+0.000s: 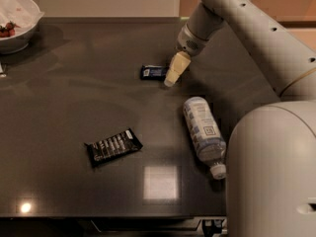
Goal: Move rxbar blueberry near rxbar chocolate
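The rxbar blueberry (153,72), a small dark blue bar, lies flat on the dark table (74,107) at middle back. The gripper (171,78) hangs from the arm at upper right, its pale fingers (176,67) pointing down at the bar's right end, covering that end. The rxbar chocolate (113,146), a black bar with white lettering, lies at front left of centre, well apart from the blue bar and the gripper.
A plastic water bottle (203,132) lies on its side to the right, cap toward the front. A white bowl (15,21) with red food stands at the back left corner. The robot's body (271,172) fills the lower right.
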Controlling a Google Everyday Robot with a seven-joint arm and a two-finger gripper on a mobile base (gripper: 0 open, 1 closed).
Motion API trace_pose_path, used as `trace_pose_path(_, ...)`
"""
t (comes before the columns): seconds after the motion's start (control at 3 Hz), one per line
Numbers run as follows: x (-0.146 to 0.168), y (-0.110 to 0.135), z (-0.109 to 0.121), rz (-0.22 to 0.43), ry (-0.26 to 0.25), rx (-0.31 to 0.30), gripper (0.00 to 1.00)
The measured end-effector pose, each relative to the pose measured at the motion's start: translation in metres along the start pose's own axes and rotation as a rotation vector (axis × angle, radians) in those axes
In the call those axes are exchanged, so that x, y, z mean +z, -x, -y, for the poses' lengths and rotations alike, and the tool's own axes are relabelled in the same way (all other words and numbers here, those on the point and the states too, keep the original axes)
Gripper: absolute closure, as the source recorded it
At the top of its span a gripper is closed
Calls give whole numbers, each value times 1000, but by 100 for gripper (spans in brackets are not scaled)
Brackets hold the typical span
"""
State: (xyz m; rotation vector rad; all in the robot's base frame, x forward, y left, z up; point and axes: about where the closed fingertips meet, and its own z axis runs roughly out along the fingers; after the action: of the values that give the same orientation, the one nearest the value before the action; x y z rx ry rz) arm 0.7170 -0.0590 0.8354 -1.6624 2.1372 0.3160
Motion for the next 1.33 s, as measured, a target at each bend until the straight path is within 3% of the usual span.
trace_pose_path(0.33,8,5,-2,0,16,-8,18)
trace_pose_path(1.33,11,11,-16,-3,67,-29,87)
